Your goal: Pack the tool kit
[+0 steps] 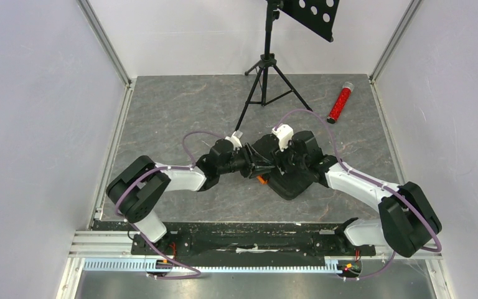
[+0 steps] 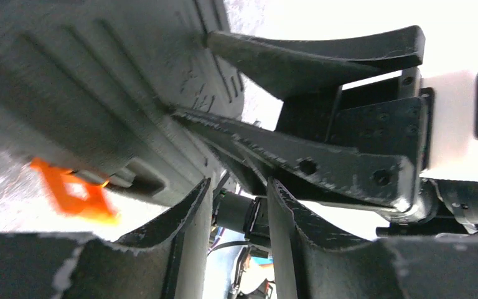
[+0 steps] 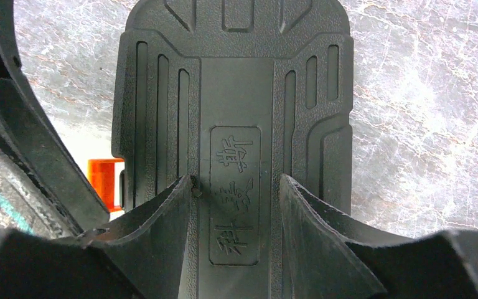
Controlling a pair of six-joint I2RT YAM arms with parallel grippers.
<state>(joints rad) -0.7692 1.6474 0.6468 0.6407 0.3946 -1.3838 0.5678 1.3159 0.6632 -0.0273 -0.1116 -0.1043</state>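
Grey marbled surface (image 1: 180,106), white enclosure: tool kit (image 3: 236,75) at centre, lid down, judged rigid, fairly heavy, slick plastic, best gripped at its edges; right gripper (image 3: 236,180) open directly over the ribbed lid, left gripper (image 2: 239,187) open, empty, just beside the orange latch (image 2: 74,193).

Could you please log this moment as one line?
case: closed | left gripper: open, beside orange latch | right gripper: open, above case
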